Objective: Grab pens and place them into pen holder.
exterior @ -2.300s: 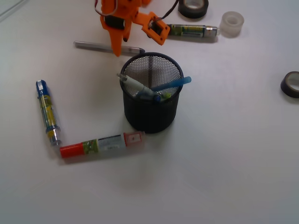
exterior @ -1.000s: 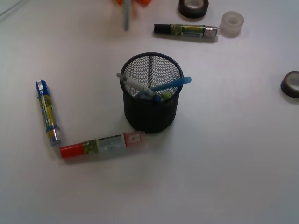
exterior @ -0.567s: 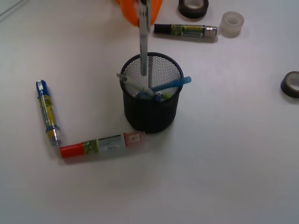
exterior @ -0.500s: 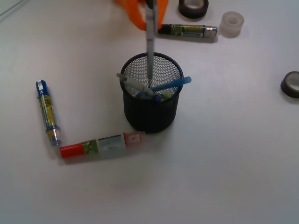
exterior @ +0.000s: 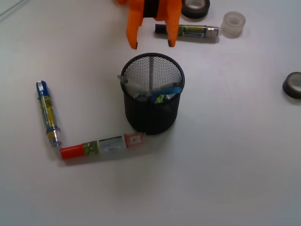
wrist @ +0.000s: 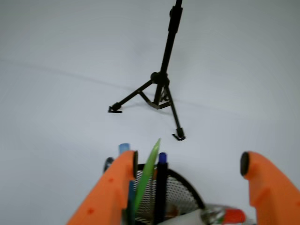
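Front view, nearest first: red-capped marker [exterior: 102,146] lies flat on the white table [exterior: 225,169], its clear end just beside the foot of the pen holder [exterior: 151,115]. Blue-capped marker [exterior: 47,113] lies to the left, its lower tip near the red cap. The holder stands upright mid-table; pens [exterior: 151,92] are inside it, leaning across each other: a light blue one, a whitish-grey one and a bit of green show, the rest is too tangled to tell apart. No pen lies loose on the table. Just behind the holder's far rim, the gripper [exterior: 152,44] hangs with orange jaws spread wide, nothing between them, tips clear of the rim. Behind it: black-capped marker [exterior: 188,31], a clear tape roll [exterior: 233,24] touching or nearly touching its end, and a dark tape roll [exterior: 194,7] at the top edge. Another dark roll [exterior: 293,84] sits at the right edge. Wrist view: jaws wide, holder rim and pen tops between them, and a black tripod [wrist: 159,86] stands beyond.
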Tool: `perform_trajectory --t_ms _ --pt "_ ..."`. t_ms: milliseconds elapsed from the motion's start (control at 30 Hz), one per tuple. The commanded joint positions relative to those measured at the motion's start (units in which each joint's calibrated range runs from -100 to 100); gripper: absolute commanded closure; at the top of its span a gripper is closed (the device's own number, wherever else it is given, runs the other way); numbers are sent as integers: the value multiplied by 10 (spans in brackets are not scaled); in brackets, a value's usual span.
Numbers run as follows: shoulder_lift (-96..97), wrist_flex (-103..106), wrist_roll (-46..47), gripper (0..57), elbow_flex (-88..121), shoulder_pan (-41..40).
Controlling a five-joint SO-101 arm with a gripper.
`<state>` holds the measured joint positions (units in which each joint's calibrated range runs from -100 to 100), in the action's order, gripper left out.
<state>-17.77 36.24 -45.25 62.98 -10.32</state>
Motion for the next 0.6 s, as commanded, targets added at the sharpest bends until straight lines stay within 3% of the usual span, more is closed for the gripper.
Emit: perform_trajectory --t_ms 0,67,300,567 --pt "-58 -84 88 313 -80 12" --pt "-100 -166 142 335 -108 12" --pt "-269 -411 292 575 -89 23" --pt "-510 -685 396 568 69 56"
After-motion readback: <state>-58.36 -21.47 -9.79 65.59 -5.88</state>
